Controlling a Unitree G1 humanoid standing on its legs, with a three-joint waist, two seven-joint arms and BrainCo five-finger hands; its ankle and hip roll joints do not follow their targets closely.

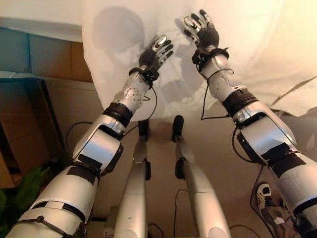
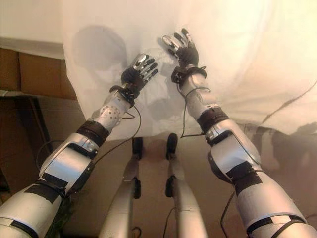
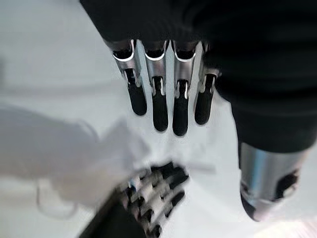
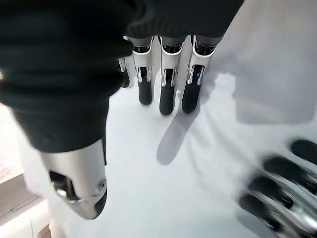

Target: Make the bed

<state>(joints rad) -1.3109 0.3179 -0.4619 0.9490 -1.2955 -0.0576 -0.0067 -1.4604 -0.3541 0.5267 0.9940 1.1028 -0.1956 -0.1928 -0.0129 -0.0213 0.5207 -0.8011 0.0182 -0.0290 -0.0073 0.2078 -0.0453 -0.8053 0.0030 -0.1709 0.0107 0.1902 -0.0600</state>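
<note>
Left eye view: the left robot hand (image 1: 154, 51) and right robot hand (image 1: 202, 29) hover with fingers released and straight, side by side over the white fabric bed sheet (image 1: 257, 44).

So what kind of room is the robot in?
Probably a bedroom. Both hands, left and right, reach with straight fingers over a white sheet that hangs over a bed's edge to the brown floor. A shoe lies there.
</note>
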